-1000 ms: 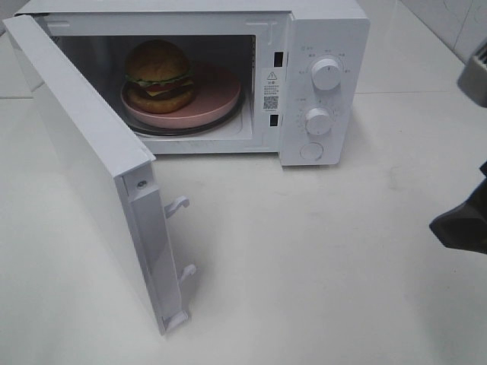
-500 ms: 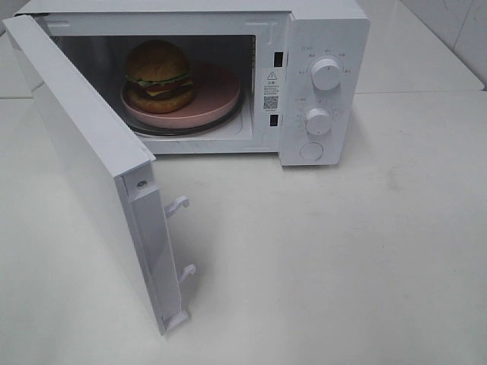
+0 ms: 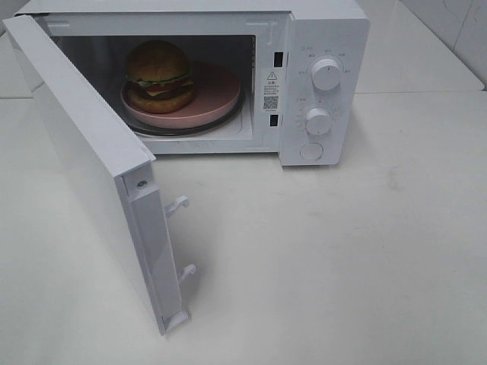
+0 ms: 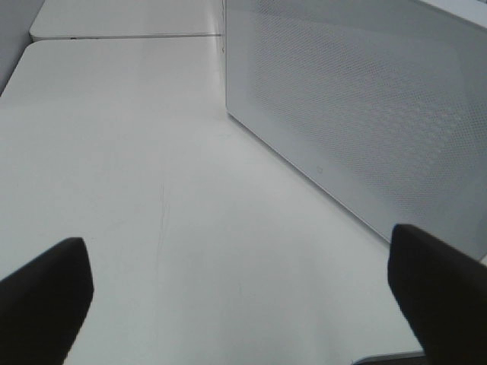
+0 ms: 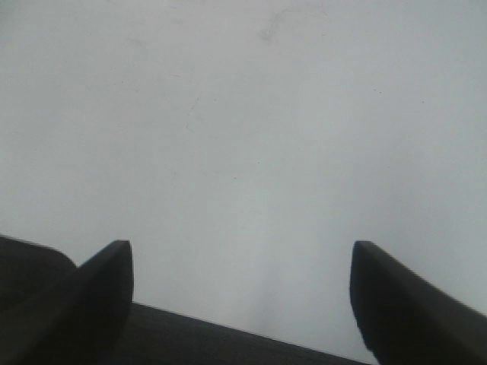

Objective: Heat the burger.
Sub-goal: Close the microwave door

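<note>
A glossy white table [image 3: 365, 251] carries a boxy white microwave oven [image 3: 323, 30]. Its flat white door [image 3: 84, 152] stands swung wide open on the left. Inside lies a round pink plate [image 3: 221, 95], and the golden-bunned burger [image 3: 158, 74] with lettuce and dark patty sits on the plate's left part. The dark left fingers [image 4: 46, 304] are spread apart and empty, above the table near the door's dotted outer face. The dark right fingers [image 5: 99, 296] are likewise spread, gripping nothing, over the table.

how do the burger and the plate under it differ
The burger is brown, domed and tall; the plate is pink, flat and low. The plate is much wider than the burger, which sits on its left part as the high camera sees it. Both are inside the open microwave.
</note>
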Robot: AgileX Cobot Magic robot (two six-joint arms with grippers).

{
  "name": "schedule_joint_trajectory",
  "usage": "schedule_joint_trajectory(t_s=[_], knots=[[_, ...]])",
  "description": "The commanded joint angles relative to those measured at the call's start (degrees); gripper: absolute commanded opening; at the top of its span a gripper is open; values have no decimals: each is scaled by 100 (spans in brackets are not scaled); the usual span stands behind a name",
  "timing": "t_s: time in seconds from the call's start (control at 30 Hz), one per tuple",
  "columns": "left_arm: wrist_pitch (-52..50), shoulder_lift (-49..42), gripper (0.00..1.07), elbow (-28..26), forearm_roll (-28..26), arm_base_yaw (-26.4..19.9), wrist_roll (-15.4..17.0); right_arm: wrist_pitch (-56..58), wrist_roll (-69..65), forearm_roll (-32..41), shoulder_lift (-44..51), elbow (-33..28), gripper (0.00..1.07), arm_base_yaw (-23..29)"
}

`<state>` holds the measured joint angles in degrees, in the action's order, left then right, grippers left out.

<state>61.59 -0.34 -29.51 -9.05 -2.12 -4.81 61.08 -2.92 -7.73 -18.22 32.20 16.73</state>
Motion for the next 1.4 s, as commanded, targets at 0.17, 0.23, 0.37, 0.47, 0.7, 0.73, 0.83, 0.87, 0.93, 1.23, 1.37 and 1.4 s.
schedule_joint_trajectory(t_s=[0.17,0.23,0.37,0.47,0.7,0.73,0.83,0.87,0.93,1.23,1.37,1.4], knots=[[-52,-92,98,0,-40,17,-11,-327,57,332,951,-332,76,-688],[-52,-92,98,0,-40,17,-11,-395,63,390,1163,-367,76,-842],[-52,-92,98,0,-40,17,-11,-395,74,395,1518,-367,76,-1066],[-52,-92,98,0,-40,17,-11,-395,74,395,1684,-367,76,-1157],[-52,-92,98,0,-40,17,-11,-395,109,418,2011,-367,76,-1341],[-52,-92,98,0,-40,17,-11,-395,109,418,2011,-367,76,-1341],[-52,-92,98,0,-40,17,-11,-395,103,418,2011,-367,76,-1341],[-52,-92,98,0,-40,17,-11,-395,92,407,2011,-367,76,-1341],[-52,-92,98,0,-40,17,-11,-395,92,407,2011,-367,76,-1341],[-52,-92,98,0,-40,17,-11,-395,92,407,2011,-367,76,-1341],[-52,-92,98,0,-40,17,-11,-395,92,407,2011,-367,76,-1341],[-52,-92,98,0,-40,17,-11,-395,92,407,2011,-367,76,-1341]])
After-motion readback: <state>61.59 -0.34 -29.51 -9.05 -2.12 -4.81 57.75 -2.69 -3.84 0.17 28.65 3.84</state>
